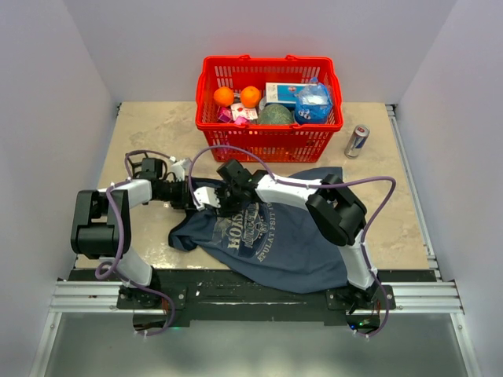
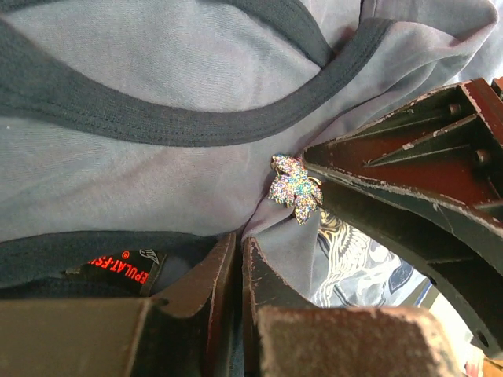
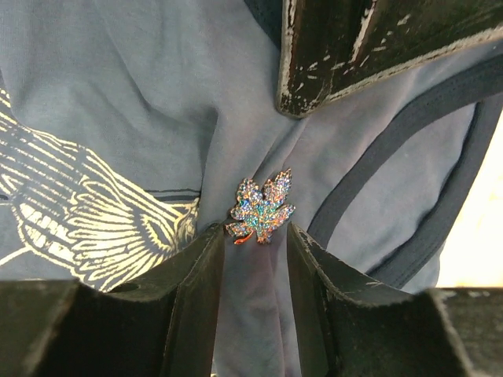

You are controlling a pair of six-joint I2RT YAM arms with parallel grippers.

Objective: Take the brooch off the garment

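A glittering leaf-shaped brooch is pinned to a navy T-shirt near its collar; it also shows in the left wrist view. My left gripper is shut on a fold of the shirt fabric just below the brooch. My right gripper is open, its fingertips on either side of the brooch's lower edge, resting on the cloth. In the top view both grippers meet at the shirt's collar, where the brooch itself is hidden.
A red basket with oranges, a box and other groceries stands at the back. A drink can stands to its right. The shirt drapes over the table's front edge.
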